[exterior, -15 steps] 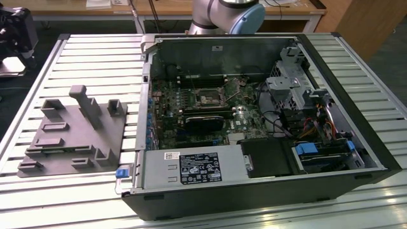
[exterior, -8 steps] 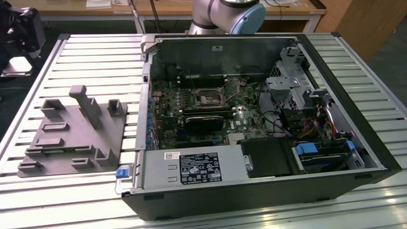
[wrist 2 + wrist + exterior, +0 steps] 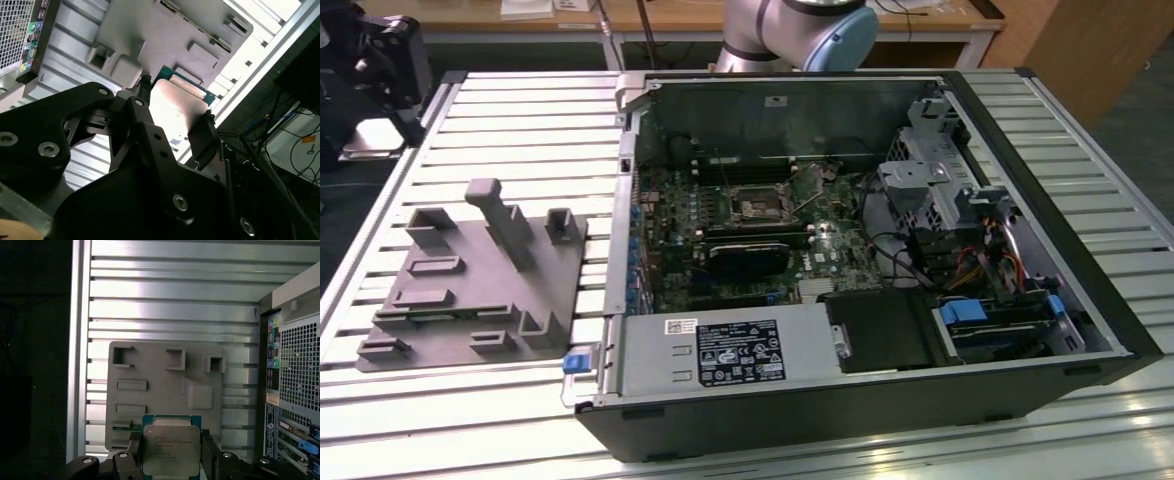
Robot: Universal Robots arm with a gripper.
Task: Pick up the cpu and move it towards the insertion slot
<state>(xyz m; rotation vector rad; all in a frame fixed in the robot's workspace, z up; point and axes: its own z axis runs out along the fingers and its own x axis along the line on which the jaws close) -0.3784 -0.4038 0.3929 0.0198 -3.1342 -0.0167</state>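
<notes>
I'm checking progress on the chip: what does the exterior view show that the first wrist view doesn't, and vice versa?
Exterior view: the open case from inside, with the socket on its board. First wrist view: the hand gripping the chip by two edges. Both: the grey block and the slatted table.

Silver-grey arm (image 3: 767, 30), black gripper (image 3: 176, 100).
The arm's rounded joint carries a pale blue cap (image 3: 847, 40); the gripper is matte black, built of angular plates fastened with silvery socket-head screws (image 3: 180, 201), ending in two slim fingers (image 3: 200, 142).
</notes>
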